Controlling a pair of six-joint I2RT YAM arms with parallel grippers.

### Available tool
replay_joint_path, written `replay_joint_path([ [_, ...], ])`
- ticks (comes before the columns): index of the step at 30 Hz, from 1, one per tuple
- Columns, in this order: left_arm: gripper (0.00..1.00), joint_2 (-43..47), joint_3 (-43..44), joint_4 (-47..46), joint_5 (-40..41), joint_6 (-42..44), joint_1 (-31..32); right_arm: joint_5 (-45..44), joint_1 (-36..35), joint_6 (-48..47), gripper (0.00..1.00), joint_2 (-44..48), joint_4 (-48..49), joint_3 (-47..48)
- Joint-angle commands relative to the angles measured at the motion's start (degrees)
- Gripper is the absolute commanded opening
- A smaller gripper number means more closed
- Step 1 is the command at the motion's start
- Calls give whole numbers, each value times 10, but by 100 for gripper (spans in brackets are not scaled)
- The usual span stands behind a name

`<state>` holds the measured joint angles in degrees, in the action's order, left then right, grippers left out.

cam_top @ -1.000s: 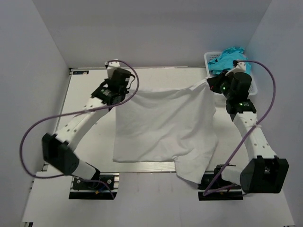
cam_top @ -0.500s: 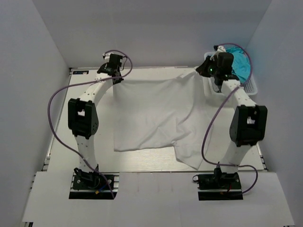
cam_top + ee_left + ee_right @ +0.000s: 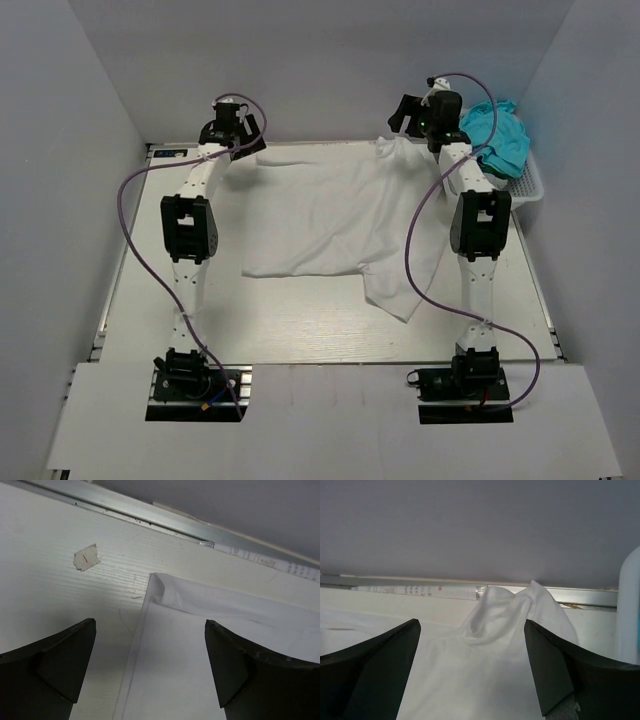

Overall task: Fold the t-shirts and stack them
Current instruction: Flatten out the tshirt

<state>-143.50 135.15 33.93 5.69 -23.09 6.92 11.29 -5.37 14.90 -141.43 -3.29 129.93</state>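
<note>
— Which way does the white t-shirt [image 3: 330,215] lie?

— Opened out on the surface [image 3: 300,330], toward the far side, with its wider run going left to right. One straight edge follows the far rim. On the near right a flap of cloth reaches toward the arms' bases. I cannot tell the collar end from the hem.

— Is it flat?

— Mostly. The far right corner stands up in a small peak.

— And the arms?

— Both are stretched almost straight toward the far rim. The left hand [image 3: 150,625] is spread wide at the shirt's far left corner, pinching nothing. The right hand [image 3: 471,622] is spread at the peaked corner, also holding nothing.

— The others?

— The turquoise t-shirts [image 3: 497,138] are heaped in the white basket [image 3: 528,188] at the far right.
</note>
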Motion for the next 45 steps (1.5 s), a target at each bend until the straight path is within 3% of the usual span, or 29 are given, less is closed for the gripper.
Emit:
replay_joint_path([
  [1,100,86,-3,-58,-60,-10,-16,-3,-14,-7,90,88,66,-72],
  [5,100,150,-88,-56,-81,-2,-11,-18,-27,-35,90,189,34,-159],
  [6,100,160,-102,-45,-88,-2,-3,-20,-30,-37,90,199,-25,-172],
  [9,100,180,-147,-15,-128,11,10,-41,-43,-38,90,256,-81,-248],
  [10,100,180,-158,-7,-152,11,19,-59,-48,-31,90,282,-90,-313],
  [18,100,180,-261,33,-115,16,84,-99,-59,7,90,417,-123,-546],
  [27,100,151,-292,55,-39,16,104,-51,-61,14,90,402,-145,-617],
  [35,100,191,-440,29,37,-7,78,1,-65,12,90,403,-121,-657],
  [38,100,191,-440,37,81,-7,64,17,-69,15,90,400,-105,-663],
  [45,100,176,-377,48,60,-1,37,1,-71,35,90,377,-102,-666],
])
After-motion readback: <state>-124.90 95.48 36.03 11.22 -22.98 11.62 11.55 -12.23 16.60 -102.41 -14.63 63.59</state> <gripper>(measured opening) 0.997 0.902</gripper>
